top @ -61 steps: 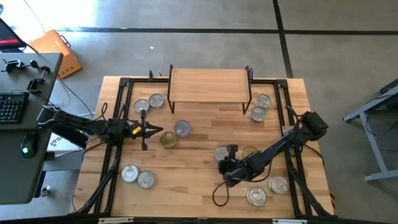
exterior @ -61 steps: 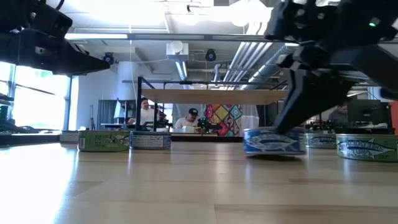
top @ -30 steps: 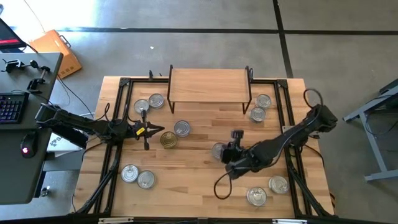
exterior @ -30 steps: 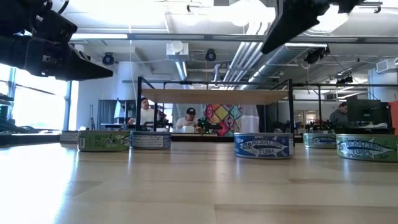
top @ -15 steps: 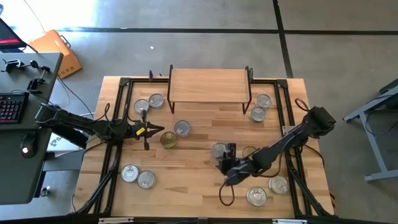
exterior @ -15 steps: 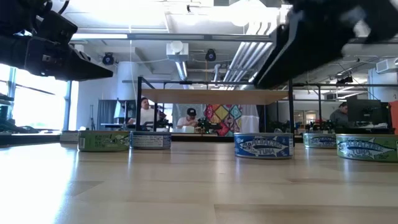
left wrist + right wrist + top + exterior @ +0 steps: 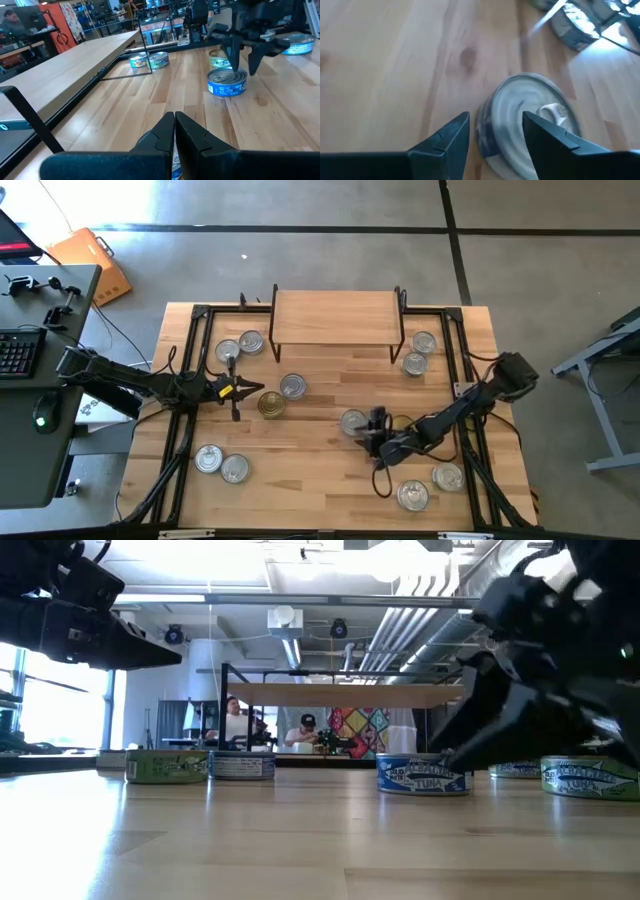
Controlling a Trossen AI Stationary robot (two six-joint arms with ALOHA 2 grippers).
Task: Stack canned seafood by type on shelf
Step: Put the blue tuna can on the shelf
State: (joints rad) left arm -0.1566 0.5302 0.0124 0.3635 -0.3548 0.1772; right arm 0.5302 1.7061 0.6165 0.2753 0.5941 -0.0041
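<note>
The blue-labelled tuna tin [image 7: 352,421] lies flat on the table; it also shows in the low view [image 7: 423,777] and the left wrist view [image 7: 227,81]. My right gripper [image 7: 369,424] is open and low just to the tin's right, with the tin [image 7: 527,117] partly between its fingers. My left gripper [image 7: 258,390] is shut and empty above the table, beside a gold-lidded tin [image 7: 270,404] and a silver tin [image 7: 292,386]. The shelf [image 7: 335,317] stands at the far middle with a bare top. My right gripper's fingers [image 7: 547,135] slant down from the table's right, at either side of the tin's rim [image 7: 487,117]. Whether they touch it I cannot tell. The tin rests flat on the table.
Pairs of tins lie left of the shelf [image 7: 240,345], right of it [image 7: 418,352], at the near left [image 7: 220,464] and near right [image 7: 430,486]. Another tin [image 7: 400,424] lies under my right arm. Black frame rails [image 7: 190,380] run along the table's sides.
My right gripper, raised above the table a second ago, has come down beside the blue tuna tin. The tin has stayed where it was.
</note>
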